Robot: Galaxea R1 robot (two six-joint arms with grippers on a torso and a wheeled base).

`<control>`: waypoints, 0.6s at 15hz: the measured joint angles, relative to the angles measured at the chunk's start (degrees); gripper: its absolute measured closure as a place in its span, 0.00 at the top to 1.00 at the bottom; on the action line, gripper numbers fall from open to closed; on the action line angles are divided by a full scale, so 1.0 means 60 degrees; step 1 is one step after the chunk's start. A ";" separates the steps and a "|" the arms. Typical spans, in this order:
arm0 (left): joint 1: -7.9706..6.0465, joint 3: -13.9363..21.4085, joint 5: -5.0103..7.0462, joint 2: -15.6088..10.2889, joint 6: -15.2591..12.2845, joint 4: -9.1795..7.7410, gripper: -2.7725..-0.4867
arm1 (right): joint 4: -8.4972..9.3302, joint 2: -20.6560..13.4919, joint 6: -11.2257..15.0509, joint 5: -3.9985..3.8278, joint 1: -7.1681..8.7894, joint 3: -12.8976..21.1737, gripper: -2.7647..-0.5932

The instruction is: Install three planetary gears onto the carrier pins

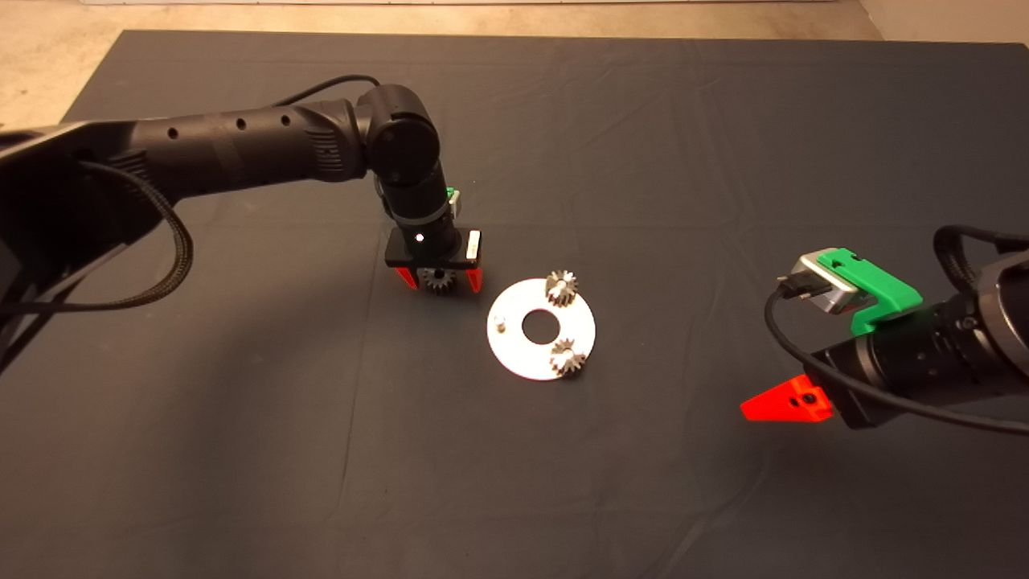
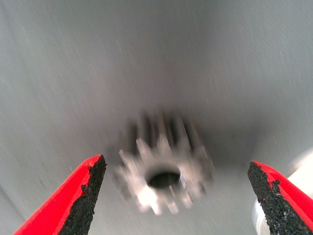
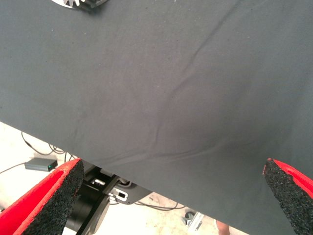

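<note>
A silvery-white round disc (image 1: 530, 356) lies mid-mat. Two planetary gears (image 1: 561, 287) (image 1: 567, 359) sit on it, at its far and near right edges, over two of the carrier pins. One bare carrier pin (image 1: 500, 325) stands at the disc's left side. A third gear (image 1: 440, 282) rests on the mat just left of the disc. My left gripper (image 1: 440, 281) hangs straight over it, open, one red finger on each side. In the left wrist view the gear (image 2: 164, 171) shows gaps to both pads (image 2: 90, 193). My right gripper (image 1: 792, 400) waits open at the lower right.
The dark mat (image 1: 643, 161) has creases. Beyond the mat's edge (image 3: 58, 142) in the right wrist view lies pale floor with cables and a small grey box (image 3: 41, 164). A toothed edge (image 3: 73, 2) peeks in at that picture's border.
</note>
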 joint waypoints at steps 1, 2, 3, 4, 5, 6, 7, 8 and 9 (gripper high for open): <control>-0.0004 -0.0110 0.0010 0.0004 0.0122 0.0008 0.65 | 0.0001 -0.0018 0.0000 -0.0006 0.0000 0.0000 0.99; -0.0004 -0.0155 0.0010 0.0000 0.0124 0.0008 0.64 | 0.0005 -0.0018 0.0000 -0.0006 0.0000 0.0000 0.99; -0.0004 -0.0161 0.0025 0.0030 0.0124 0.0008 0.64 | 0.0037 -0.0014 0.0000 0.0000 0.0004 0.0000 0.99; -0.0004 -0.0161 0.0041 0.0100 0.0124 0.0004 0.62 | 0.0050 -0.0014 0.0000 0.0000 0.0000 0.0000 0.99; -0.0004 -0.0161 0.0041 0.0169 0.0126 0.0004 0.58 | 0.0067 -0.0014 0.0000 0.0000 0.0000 0.0004 0.99; -0.0004 -0.0161 0.0041 0.0187 0.0128 0.0004 0.57 | 0.0068 -0.0018 0.0000 -0.0004 0.0000 0.0004 0.99; -0.0004 -0.0161 0.0041 0.0205 0.0132 0.0004 0.57 | 0.0081 -0.0045 0.0000 -0.0004 0.0000 0.0008 0.99; -0.0004 -0.0161 0.0041 0.0187 0.0132 0.0004 0.55 | 0.0085 -0.0065 0.0000 -0.0010 0.0000 0.0010 0.99; -0.0004 -0.0161 0.0043 0.0187 0.0132 0.0007 0.51 | 0.0091 -0.0063 0.0000 -0.0004 0.0000 0.0010 0.99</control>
